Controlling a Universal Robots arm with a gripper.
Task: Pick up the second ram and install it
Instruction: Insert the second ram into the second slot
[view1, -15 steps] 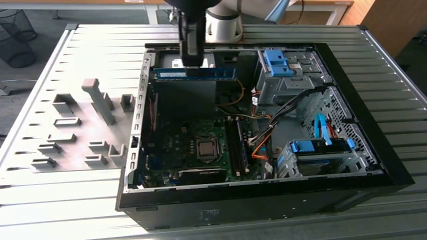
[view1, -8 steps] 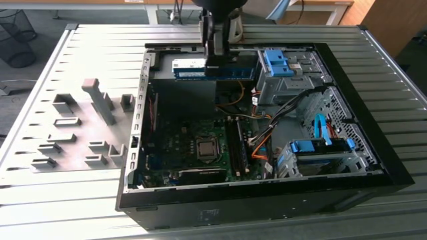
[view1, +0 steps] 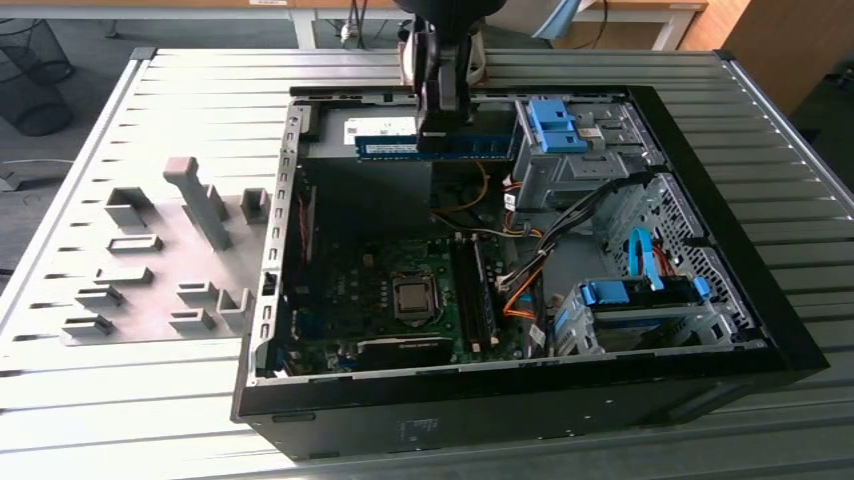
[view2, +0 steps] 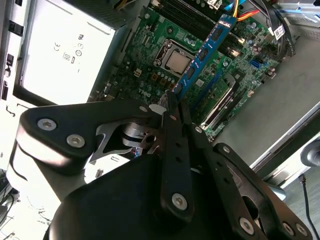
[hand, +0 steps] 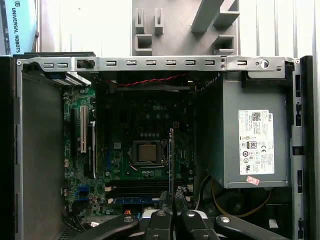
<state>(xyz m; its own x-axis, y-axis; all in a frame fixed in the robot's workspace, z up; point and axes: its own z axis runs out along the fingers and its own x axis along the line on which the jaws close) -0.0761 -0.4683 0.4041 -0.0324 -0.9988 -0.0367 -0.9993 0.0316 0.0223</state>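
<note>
The gripper (view1: 441, 118) is clamped tight on the second ram (view1: 400, 148) above the open computer case (view1: 534, 395).
The blue stick hangs level toward the far end of the case, inside its walls and not touching them. The motherboard (view1: 360, 290) lies bare below with open room, and its black memory slots (view1: 470, 290) sit just beside the processor (view1: 415, 297). Cables (view1: 534, 290) and blue drive cages (view1: 627, 300) crowd the exterior view's right. Grey fixture blocks (view1: 147, 270) stand on the table (view1: 134, 420) at the exterior view's left, well apart.
</note>
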